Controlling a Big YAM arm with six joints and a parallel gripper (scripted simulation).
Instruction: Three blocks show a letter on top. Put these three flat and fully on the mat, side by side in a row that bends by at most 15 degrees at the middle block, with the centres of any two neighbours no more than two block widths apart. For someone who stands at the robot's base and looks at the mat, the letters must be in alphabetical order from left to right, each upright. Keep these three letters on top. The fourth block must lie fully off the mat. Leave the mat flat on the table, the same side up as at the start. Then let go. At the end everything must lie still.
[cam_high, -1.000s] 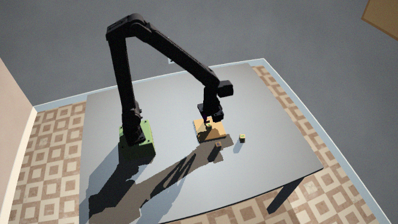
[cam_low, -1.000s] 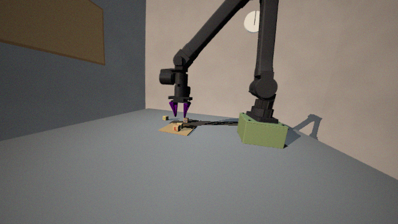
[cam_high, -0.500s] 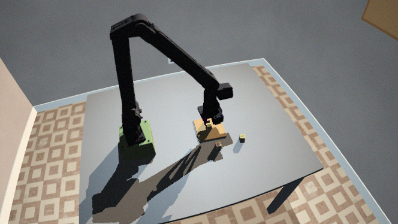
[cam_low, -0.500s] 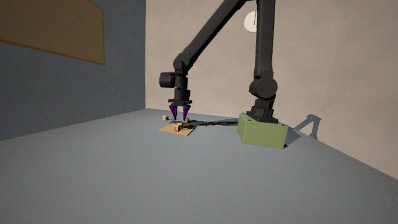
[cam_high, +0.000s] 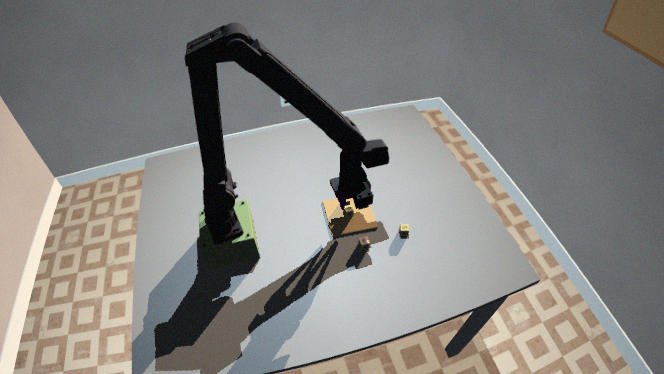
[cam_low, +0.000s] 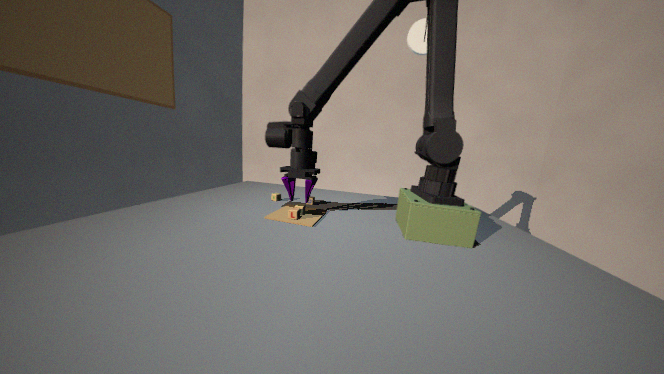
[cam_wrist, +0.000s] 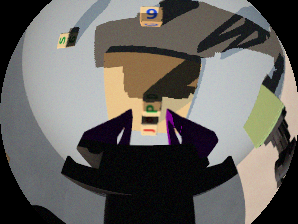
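A tan mat (cam_high: 351, 218) lies on the grey table in front of the arm's base. Two small blocks sit on the mat; the exterior view shows a red letter on the side (cam_low: 295, 213) of one. My gripper (cam_low: 299, 190) hangs just above these blocks with its purple fingers apart and nothing between them. In the wrist view the blocks show between the fingertips. A block with a blue mark on top (cam_high: 364, 241) lies off the mat in the arm's shadow. A block with a green letter (cam_high: 404, 230) lies further right, off the mat. I see four blocks.
The green base box (cam_high: 229, 231) stands left of the mat. The arm's shadow falls across the mat and the table's front. The table edge runs to the right of the green-letter block.
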